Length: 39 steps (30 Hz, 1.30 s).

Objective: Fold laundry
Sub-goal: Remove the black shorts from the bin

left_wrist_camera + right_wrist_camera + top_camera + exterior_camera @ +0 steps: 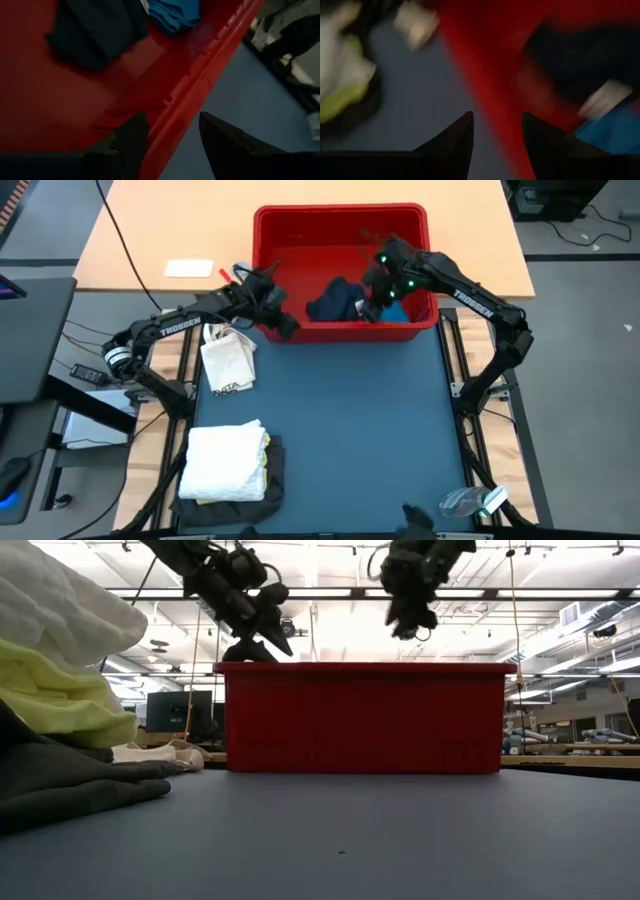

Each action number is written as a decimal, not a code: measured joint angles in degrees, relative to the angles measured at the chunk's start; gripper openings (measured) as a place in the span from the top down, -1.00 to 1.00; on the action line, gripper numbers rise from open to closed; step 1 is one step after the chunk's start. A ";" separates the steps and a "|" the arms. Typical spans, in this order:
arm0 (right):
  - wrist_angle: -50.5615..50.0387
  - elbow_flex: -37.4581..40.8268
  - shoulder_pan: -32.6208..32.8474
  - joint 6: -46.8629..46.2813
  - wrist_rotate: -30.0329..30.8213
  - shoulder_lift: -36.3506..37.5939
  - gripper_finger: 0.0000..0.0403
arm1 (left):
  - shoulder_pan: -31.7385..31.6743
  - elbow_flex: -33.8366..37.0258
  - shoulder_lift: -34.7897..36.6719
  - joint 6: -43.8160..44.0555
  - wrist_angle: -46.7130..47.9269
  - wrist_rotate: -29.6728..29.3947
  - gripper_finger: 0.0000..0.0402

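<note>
Blue matting covers the worktop (350,430), with a red basket (340,220) at the top centre of the high view. Inside lie a navy garment (335,300) and a small blue piece (396,311), still unfolded. Both arms hang over the basket, likely to fetch them: the left gripper (283,323) at its near-left rim, the right gripper (372,308) above the clothes, each with fingers apart and empty. A finished stack, white cloth (225,463) on top, sits lower left.
</note>
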<state>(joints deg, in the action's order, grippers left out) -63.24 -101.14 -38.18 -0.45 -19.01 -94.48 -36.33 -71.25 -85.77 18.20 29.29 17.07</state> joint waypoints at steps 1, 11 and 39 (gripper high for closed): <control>4.03 -0.03 -0.45 -1.02 3.05 0.19 0.15 | 0.62 -0.01 0.12 -0.03 0.41 -1.27 0.05; 22.45 -0.09 -7.57 -3.44 16.06 -12.79 0.14 | -0.52 0.25 0.08 0.23 -1.82 -3.94 0.05; 20.58 0.01 -12.44 -6.84 6.96 -23.27 0.88 | -9.92 0.01 6.58 -3.42 -8.24 -1.35 0.08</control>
<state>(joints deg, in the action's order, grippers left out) -42.66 -101.14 -50.62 -7.29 -12.05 -117.76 -46.25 -71.24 -79.19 14.77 21.05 15.73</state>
